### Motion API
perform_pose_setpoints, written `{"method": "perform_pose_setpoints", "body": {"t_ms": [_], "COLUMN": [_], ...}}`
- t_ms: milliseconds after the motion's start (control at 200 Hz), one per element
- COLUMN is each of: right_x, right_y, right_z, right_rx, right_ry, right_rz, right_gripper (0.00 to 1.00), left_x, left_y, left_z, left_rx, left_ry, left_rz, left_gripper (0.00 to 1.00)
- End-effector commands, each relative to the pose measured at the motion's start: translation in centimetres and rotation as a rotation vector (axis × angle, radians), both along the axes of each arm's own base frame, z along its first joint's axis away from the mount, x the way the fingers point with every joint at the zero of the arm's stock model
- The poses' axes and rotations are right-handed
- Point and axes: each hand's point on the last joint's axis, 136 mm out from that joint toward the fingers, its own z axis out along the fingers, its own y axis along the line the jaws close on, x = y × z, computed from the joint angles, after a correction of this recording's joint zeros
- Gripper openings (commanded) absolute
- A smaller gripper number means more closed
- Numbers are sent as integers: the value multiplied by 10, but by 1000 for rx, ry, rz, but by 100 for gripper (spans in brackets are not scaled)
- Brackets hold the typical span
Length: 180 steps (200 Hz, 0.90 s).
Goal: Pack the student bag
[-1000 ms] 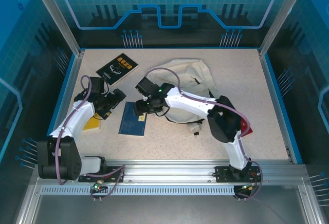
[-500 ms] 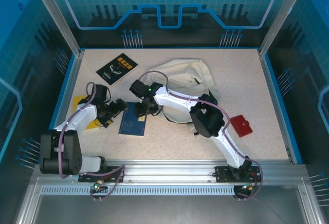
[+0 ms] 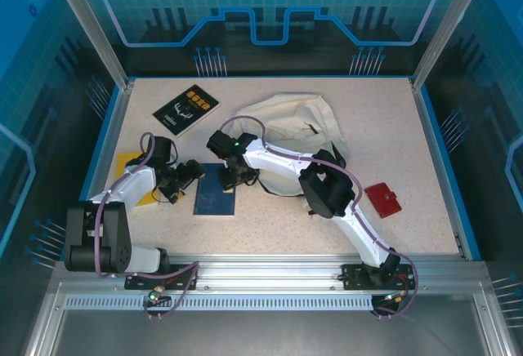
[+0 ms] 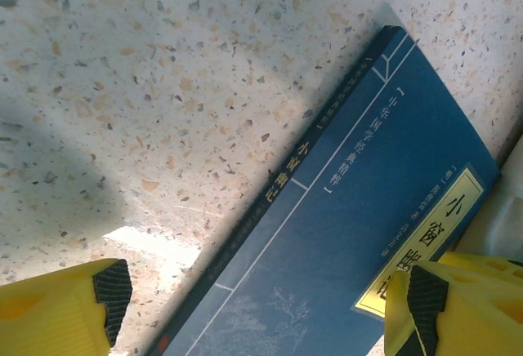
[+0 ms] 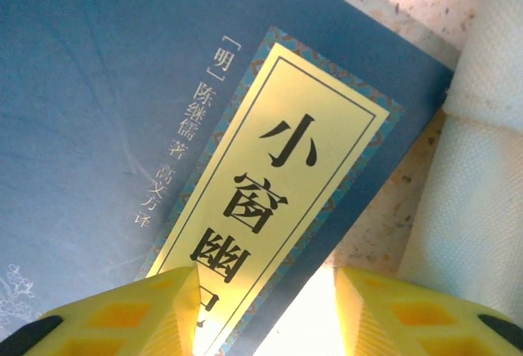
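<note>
The student bag, cream-white and crumpled, lies at the back middle of the table; its fabric also fills the right side of the right wrist view. A blue book with a yellow title label lies flat just left of the bag. My left gripper is open at the book's left edge; in its wrist view the left gripper has one finger over the table and the other over the blue book. My right gripper is open over the book's top right corner; the right gripper straddles the blue book's right edge.
A black book lies at the back left. A flat yellow item sits partly under the left arm. A red wallet lies at the right, beside the right arm's elbow. Blue rails edge the table.
The right arm has folded back, uncovering the red wallet, and its jaws have narrowed. The left gripper has moved right to the book's edge. The blue book has shifted slightly to the right.
</note>
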Motion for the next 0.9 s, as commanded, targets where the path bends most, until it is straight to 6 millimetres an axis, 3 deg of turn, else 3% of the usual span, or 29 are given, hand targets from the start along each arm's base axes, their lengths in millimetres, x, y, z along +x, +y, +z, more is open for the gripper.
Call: {"method": "perform_pose_setpoints", "body": {"t_ms": [0,240,535,895], "right_x": [9,-7,-9,-10], "right_y": [-45,-9,-18,-12], "right_z": [-19,-3,-13,-19], "right_rx": [-164,63,51,116], "right_ry": [1,141,186,251], "right_rz": [23,-16,-113,-134], "right_gripper": [45,45,41,38], "left_x": [-3,-7,-19,-13], "left_y": [-7,-22,-26,-63], "left_z": [4,1,-20,-15], "left_rx": [-47,-97,-103,-227], "left_ry": [-20,1,67,49], "left_rz": [-31,-80,-105,-236], "left_gripper": [87,76,62,64]}}
